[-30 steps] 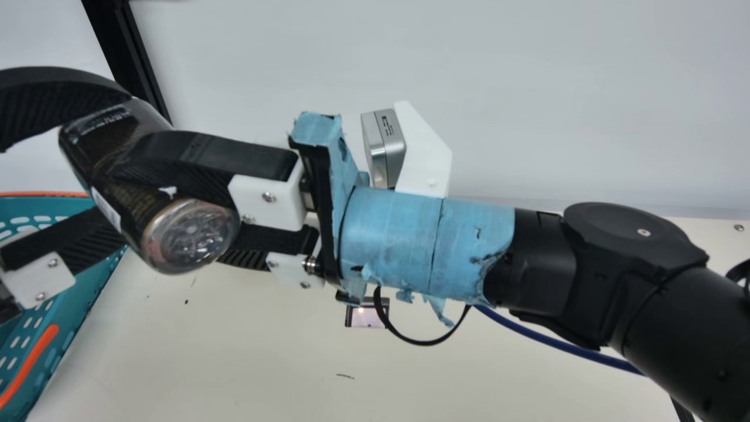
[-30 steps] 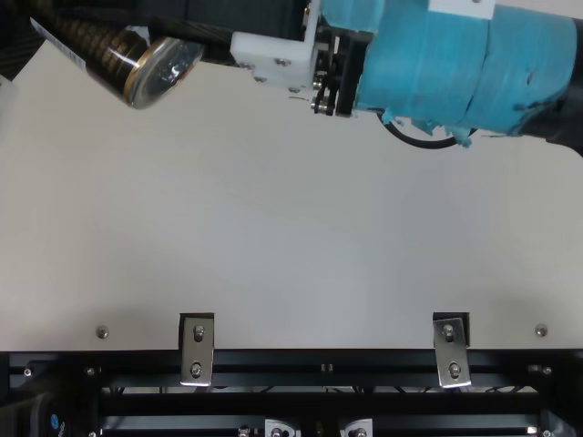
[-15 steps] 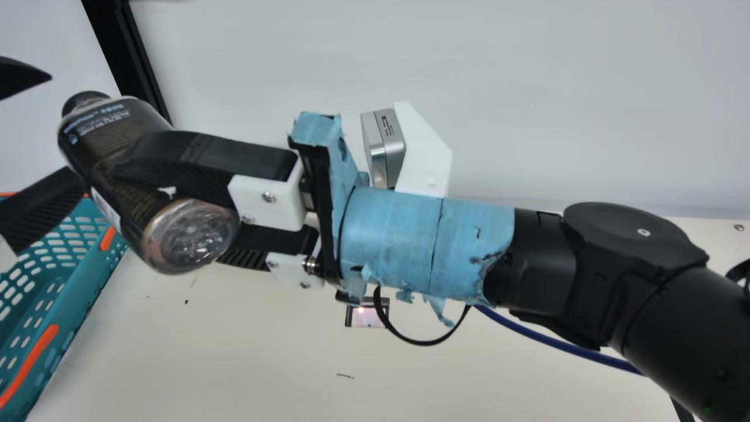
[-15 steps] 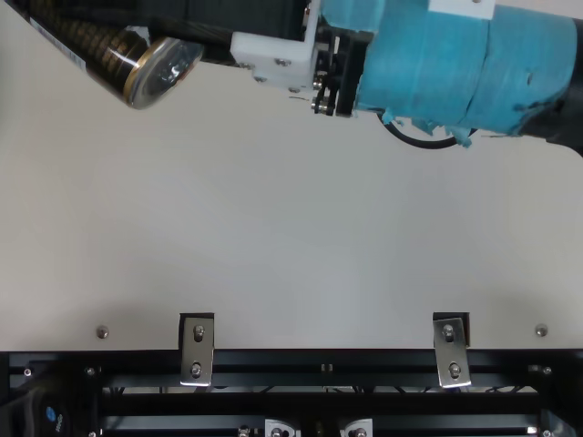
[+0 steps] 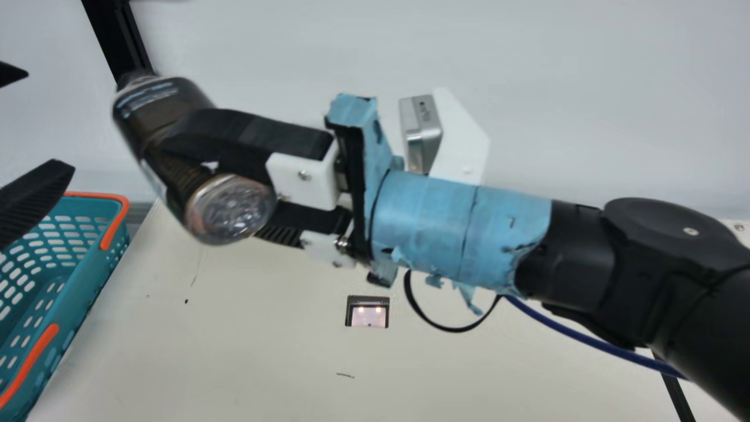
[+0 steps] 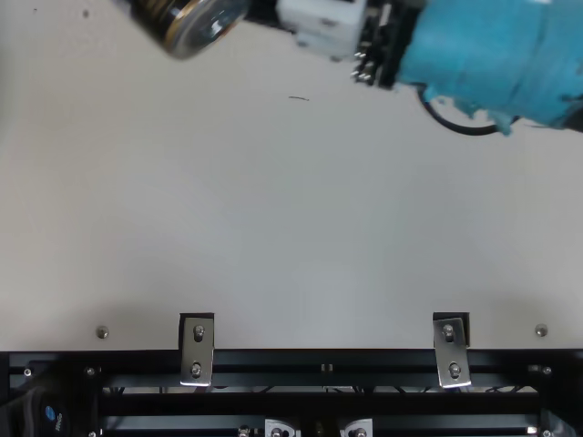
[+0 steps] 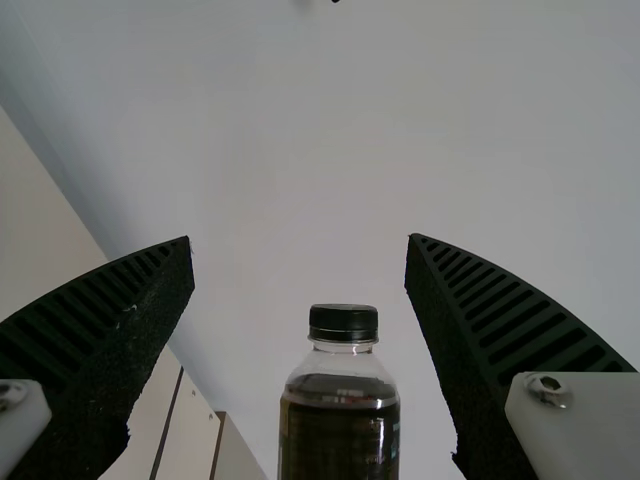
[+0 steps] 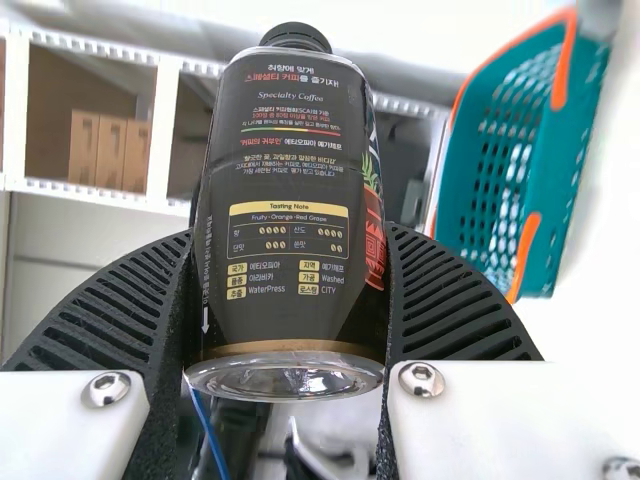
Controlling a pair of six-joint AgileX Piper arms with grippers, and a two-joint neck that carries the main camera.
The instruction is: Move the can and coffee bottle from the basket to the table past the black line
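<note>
Your left arm's black ribbed fingers (image 7: pixel 520 310) have opened and parted from the dark, black-capped plastic coffee bottle (image 5: pixel 170 140), and your blue-taped right arm (image 5: pixel 433 228) has begun carrying it away from the teal perforated basket (image 5: pixel 96 264) at the cream counter (image 5: pixel 234 351)'s left edge, so the handover looks done and placing past the black line should come next. That arm reaches in from the right edge, wrist nearly level, its own ribbed fingers (image 8: pixel 460 310) clamped on the tilted bottle above the counter.
</note>
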